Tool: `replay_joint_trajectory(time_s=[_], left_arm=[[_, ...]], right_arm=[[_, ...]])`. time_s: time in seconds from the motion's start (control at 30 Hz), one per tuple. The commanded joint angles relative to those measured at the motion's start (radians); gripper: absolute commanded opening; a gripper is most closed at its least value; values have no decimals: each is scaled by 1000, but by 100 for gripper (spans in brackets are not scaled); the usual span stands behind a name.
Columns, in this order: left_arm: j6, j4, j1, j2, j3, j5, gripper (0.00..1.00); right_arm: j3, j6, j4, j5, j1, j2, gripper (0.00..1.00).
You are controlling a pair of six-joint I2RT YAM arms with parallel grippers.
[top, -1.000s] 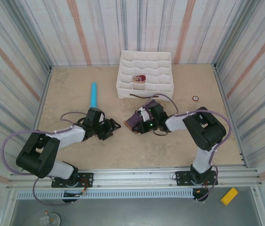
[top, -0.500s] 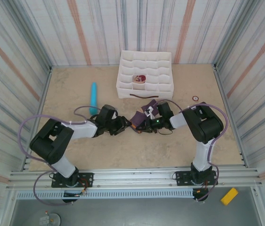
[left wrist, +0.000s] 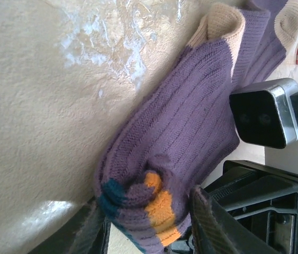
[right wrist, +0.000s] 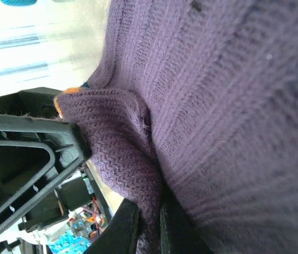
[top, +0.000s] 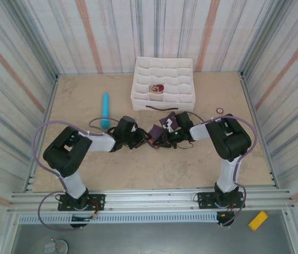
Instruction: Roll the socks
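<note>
Two hands are met at the middle of the surface (top: 149, 169) on the purple sock (left wrist: 191, 121), which lies stretched toward 1 o'clock. Its orange-and-blue striped end is clasped between the fingers (left wrist: 207, 222) of the left hand (left wrist: 149, 225), set at a middling width. A fold of the same sock is pinched in the nearly closed right hand (right wrist: 144, 214). A beige-and-maroon bundle (top: 157, 89) is seen in the white tray (top: 186, 99) at 12 o'clock.
</note>
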Motion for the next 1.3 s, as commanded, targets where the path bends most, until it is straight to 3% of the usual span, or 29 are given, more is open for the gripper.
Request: replay_joint_trajectory(time_s=[0.0, 0.23, 0.37, 0.57, 0.73, 0.9, 1.0, 1.27], left_arm=[[-14, -33, -11, 27, 13, -31, 40], [-19, -77, -11, 58, 34, -37, 38], [-3, -137, -8, 77, 61, -31, 24], [65, -249, 30, 74, 96, 2, 11], [154, -376, 78, 45, 138, 53, 8], [227, -506, 114, 30, 188, 98, 8], [249, -554, 129, 39, 208, 131, 8], [293, -627, 149, 68, 244, 173, 7]], right_arm=[[1, 25, -129, 146, -5, 27, 0], [19, 20, -131, 155, -2, 29, 0], [20, 4, -124, 166, 0, 22, 0], [0, -88, -131, 227, 17, -63, 18], [6, -200, -198, 305, 45, -180, 42], [51, -382, -351, 546, 168, -319, 53], [66, -502, -393, 764, 294, -377, 54], [84, -716, -356, 1203, 571, -338, 55]])
